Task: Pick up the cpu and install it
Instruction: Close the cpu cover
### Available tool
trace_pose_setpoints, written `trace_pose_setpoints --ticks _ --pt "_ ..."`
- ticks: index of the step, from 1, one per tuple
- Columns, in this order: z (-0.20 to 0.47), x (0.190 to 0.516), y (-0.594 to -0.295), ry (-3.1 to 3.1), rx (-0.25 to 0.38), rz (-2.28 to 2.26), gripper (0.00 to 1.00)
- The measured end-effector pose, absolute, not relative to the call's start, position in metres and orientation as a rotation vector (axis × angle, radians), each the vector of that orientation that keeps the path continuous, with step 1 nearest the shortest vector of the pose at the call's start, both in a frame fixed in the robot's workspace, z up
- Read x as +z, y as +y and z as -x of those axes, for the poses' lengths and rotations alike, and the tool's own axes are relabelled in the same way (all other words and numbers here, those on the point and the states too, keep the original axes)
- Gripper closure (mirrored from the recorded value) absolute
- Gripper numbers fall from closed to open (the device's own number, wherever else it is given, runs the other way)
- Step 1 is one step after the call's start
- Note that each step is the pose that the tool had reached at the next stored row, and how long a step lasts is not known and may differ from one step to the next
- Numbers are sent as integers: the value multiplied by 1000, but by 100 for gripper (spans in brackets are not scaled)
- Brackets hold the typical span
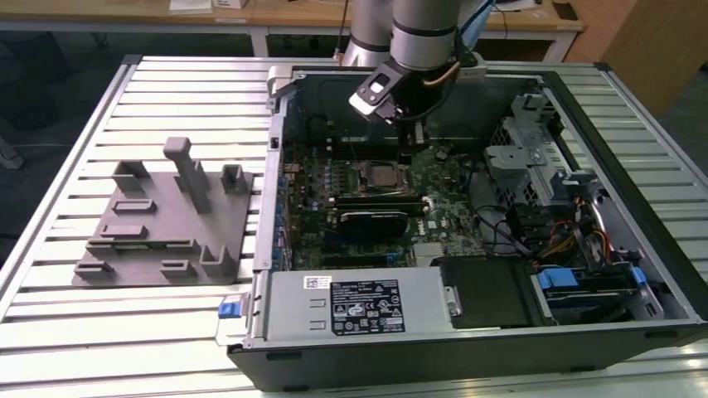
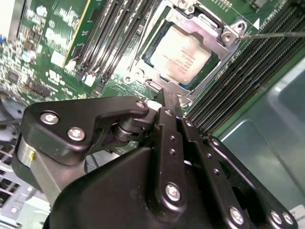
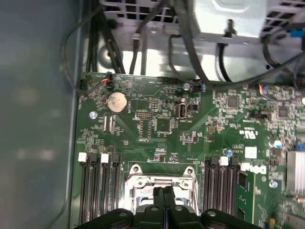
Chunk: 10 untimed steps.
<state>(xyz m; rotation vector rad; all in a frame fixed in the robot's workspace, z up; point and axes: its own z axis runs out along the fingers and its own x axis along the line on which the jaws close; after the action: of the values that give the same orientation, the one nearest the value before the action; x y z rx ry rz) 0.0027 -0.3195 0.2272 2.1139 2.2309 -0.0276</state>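
Observation:
The cpu, a flat square chip with a shiny silver top, lies inside the dark metal-framed socket on the green motherboard. In the exterior view the cpu shows in the middle of the open computer case. My gripper hangs just above the socket's far edge. Its two black fingers are pressed together with nothing between them, as both wrist views show. In the second wrist view the gripper ends beside the socket's frame. The first wrist view has the gripper over the socket frame.
Memory slots flank the socket on both sides. A thin wire lever runs off the socket's corner. The case holds a power supply, a drive cage and cables. A grey plastic fixture sits on the table at the exterior view's left.

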Motion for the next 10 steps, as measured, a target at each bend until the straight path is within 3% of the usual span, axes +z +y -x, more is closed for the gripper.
trace_pose_setpoints --ticks 10 --pt "-3 224 -319 2413 -18 -1901 89"
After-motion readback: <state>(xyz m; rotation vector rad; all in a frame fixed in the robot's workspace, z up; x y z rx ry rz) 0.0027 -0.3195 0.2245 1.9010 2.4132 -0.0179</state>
